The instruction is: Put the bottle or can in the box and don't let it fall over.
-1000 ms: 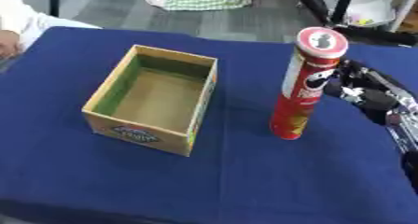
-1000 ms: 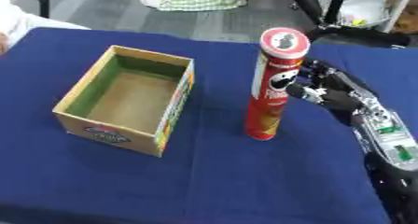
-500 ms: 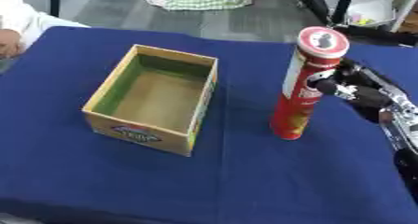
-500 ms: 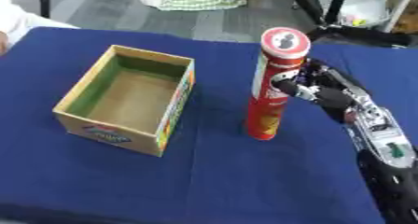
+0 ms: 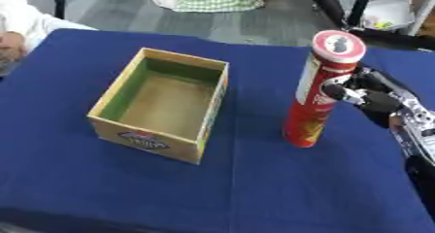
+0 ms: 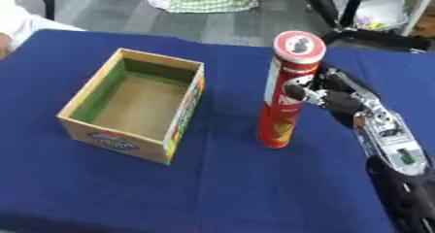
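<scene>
Right hand (image 5: 374, 98) open at the upright can (image 5: 321, 89) on the tabletop (image 5: 255, 188). Lift and placement into the box (image 5: 161, 103) remain; box empty.

1. Right hand (image 6: 333, 97): black fingers with silver segments near the tips.
2. Forearm (image 6: 388, 139): silver-grey casing, small dark and green markings on top.
3. Upper section toward lower edge: black.

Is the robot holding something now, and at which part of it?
No, the right hand is still open at the upright red can, fingers near its upper half.
</scene>
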